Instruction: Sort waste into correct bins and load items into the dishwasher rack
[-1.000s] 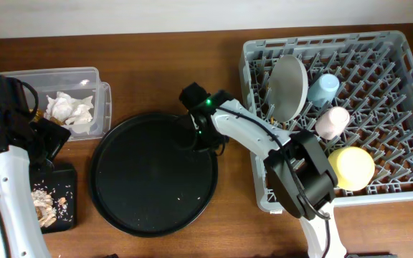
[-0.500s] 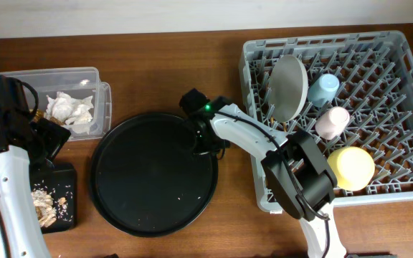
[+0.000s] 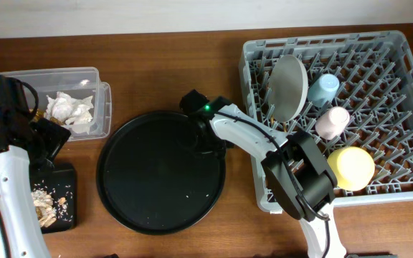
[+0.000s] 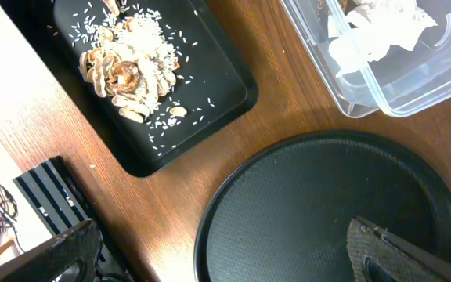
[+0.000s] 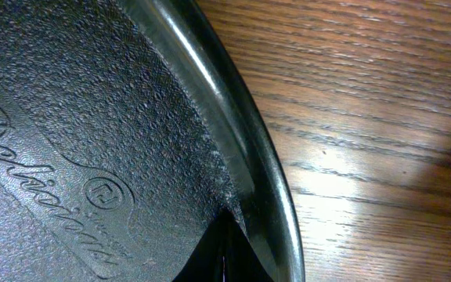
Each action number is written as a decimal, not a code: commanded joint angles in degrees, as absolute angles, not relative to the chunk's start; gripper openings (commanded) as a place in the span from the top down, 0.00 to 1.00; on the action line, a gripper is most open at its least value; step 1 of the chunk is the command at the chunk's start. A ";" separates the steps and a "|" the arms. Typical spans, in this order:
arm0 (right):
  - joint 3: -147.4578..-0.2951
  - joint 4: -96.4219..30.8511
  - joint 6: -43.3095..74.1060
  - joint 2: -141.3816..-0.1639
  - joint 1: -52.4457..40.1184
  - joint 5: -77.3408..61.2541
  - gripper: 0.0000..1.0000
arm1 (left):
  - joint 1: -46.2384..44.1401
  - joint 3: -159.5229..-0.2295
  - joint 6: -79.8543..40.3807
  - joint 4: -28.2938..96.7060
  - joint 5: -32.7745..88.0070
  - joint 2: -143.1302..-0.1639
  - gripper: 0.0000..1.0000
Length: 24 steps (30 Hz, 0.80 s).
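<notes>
The grey dishwasher rack at the right holds the grey-white plate on edge, the light-blue cup, the pink cup and the yellow bowl upside down. I cannot make out the chopsticks. White tissues lie in the clear box; they also show in the left wrist view. Beige crumbs lie in the shallow black tray. My right gripper is shut and pressing against the inside of the right rim of the large round black tray. My left gripper is open and empty above the shallow tray.
In the left wrist view, the crumbs sit in the shallow tray, beside the clear box and the round tray. The right wrist view shows the round tray's rim on wood.
The round black tray has slid a little to the right with my right gripper against its rim. My left arm has not moved.
</notes>
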State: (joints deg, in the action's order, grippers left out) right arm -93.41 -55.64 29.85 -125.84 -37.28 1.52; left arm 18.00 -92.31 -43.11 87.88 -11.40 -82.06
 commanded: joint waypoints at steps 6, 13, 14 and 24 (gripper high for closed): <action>-94.30 -58.98 30.72 -124.62 -37.06 6.04 0.96 | 18.28 -92.73 -42.81 87.96 -11.62 -81.71 0.01; -95.61 -61.52 30.70 -115.61 -37.10 4.56 0.86 | 18.28 -92.73 -42.81 87.96 -11.62 -81.73 0.01; -95.61 -62.00 30.55 -113.30 -37.10 4.58 0.76 | 18.28 -92.73 -42.81 87.96 -11.62 -81.71 0.01; -95.59 -74.52 30.26 -81.65 -32.14 13.17 0.02 | 18.28 -92.73 -42.81 87.96 -11.62 -81.71 0.01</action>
